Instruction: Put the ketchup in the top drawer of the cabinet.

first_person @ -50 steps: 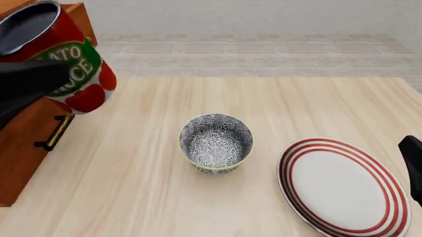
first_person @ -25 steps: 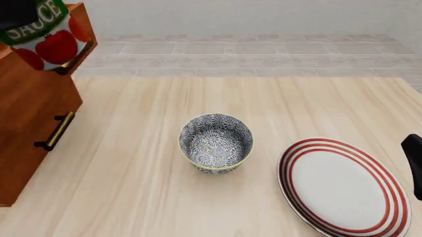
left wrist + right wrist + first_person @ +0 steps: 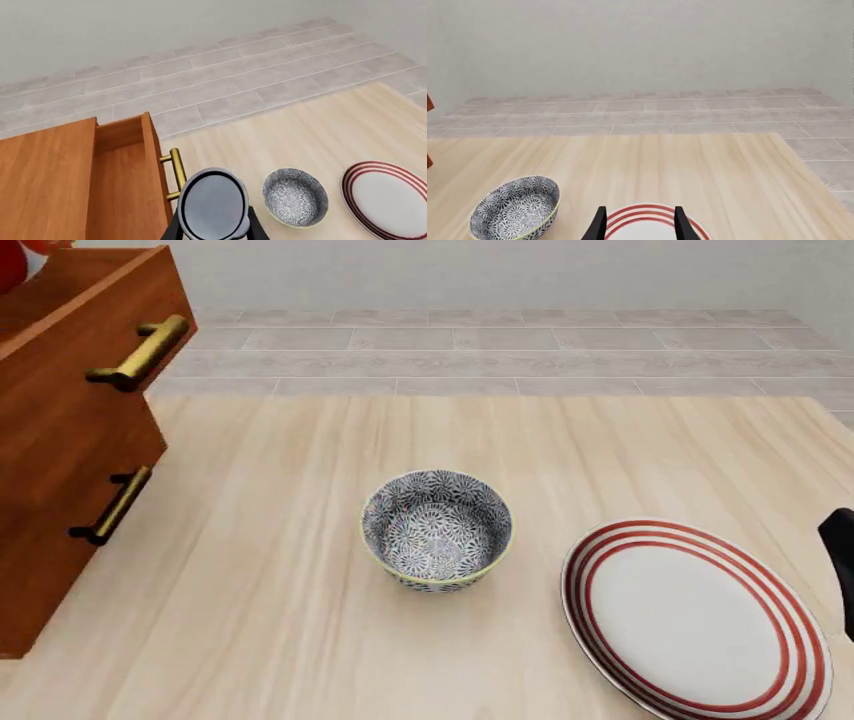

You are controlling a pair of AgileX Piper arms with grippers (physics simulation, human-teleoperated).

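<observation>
The ketchup [image 3: 213, 206] has been carried up and to the left over the last second; in the front view it filled the upper left corner a second ago, and now only a sliver of red is left at that corner's edge. It is held in the left gripper [image 3: 215, 229], whose fingers are closed on its sides (the grey metal top faces the left wrist camera). The top drawer [image 3: 123, 175] of the cabinet [image 3: 67, 470] is seen pulled out, its brass handle [image 3: 138, 352] forward; the can is judged to hang near the drawer's front edge, not yet over the cavity. What remains is taken to be a shift over the opening and a release. The right gripper [image 3: 639, 225] is parked over the striped plate [image 3: 694, 620], fingers apart and empty; the patterned bowl [image 3: 438, 528] is untouched.
</observation>
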